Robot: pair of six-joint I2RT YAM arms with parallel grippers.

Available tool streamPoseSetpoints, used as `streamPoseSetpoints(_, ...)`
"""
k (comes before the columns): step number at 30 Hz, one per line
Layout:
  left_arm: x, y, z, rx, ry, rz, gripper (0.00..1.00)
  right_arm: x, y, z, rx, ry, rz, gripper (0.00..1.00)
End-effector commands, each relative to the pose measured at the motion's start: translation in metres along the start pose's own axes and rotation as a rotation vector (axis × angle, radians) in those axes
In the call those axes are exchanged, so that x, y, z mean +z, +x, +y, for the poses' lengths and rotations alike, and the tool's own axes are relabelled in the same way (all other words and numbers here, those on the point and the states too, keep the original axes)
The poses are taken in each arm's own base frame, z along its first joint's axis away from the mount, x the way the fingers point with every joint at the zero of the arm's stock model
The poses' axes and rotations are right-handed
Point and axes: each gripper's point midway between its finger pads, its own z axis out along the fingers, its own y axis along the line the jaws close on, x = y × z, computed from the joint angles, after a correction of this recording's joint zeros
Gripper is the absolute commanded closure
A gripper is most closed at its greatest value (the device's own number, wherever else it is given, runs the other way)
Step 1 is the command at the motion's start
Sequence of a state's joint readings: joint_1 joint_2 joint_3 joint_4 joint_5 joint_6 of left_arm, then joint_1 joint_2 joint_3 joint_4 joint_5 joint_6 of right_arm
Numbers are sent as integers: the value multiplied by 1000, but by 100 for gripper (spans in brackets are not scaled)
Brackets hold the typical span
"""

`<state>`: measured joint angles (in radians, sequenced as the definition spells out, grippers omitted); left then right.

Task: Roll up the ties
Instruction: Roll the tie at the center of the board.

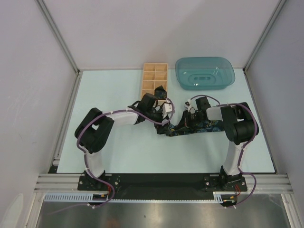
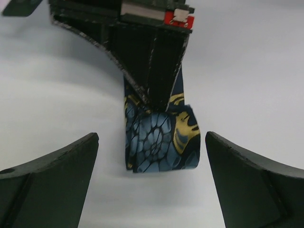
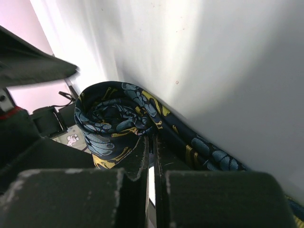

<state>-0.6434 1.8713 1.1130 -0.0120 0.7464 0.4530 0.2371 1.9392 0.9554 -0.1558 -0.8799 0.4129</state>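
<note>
A dark navy tie with a blue and yellow pattern (image 1: 208,127) lies across the middle of the table. My right gripper (image 3: 154,140) is shut on the tie, whose end is wound into a loose roll (image 3: 114,121) at its fingertips; the rest of the strip (image 3: 213,156) trails away on the table. My left gripper (image 2: 152,135) is open just above the table, its jaws on either side of the tie's folded end (image 2: 161,142) without touching it. The right gripper's fingers (image 2: 152,71) show beyond it, pinching the tie. A dark rolled tie (image 1: 160,91) sits in the wooden box.
A compartmented wooden box (image 1: 153,76) stands at the back, just behind the left gripper (image 1: 165,114). A teal plastic tray (image 1: 205,72) stands upright at the back right. Metal frame posts and walls bound the table on three sides.
</note>
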Motion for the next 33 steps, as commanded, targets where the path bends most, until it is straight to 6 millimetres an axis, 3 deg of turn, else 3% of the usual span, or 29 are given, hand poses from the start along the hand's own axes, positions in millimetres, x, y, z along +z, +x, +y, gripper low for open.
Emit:
streamPoseSetpoints(1,21,-11,-13,40,64,-72,1,-1,-4,-46,-6,197,-36,100)
streamPoseSetpoints(8,39,2,-15,-11,48,-39,10,2,-3,-49,30,189,-41,100)
streamPoseSetpoints(11,47,9,-8,-40,-2,17,24,4,-3,-44,41,162,-48,100)
streamPoseSetpoints(12,49,22,-9,-70,-1,72,28,3,-4,-43,43,155,-51,100)
streamPoseSetpoints(20,31,44,-5,18,-24,244,54,-1,-9,-20,21,77,-76,100)
streamPoseSetpoints(24,24,58,-12,30,7,318,69,-17,-16,2,3,24,-105,78)
streamPoseSetpoints(29,20,67,-15,41,18,351,69,-36,-14,35,-16,-72,-112,66)
streamPoseSetpoints(33,20,67,-16,39,21,351,69,-34,-8,50,-6,-114,-103,57)
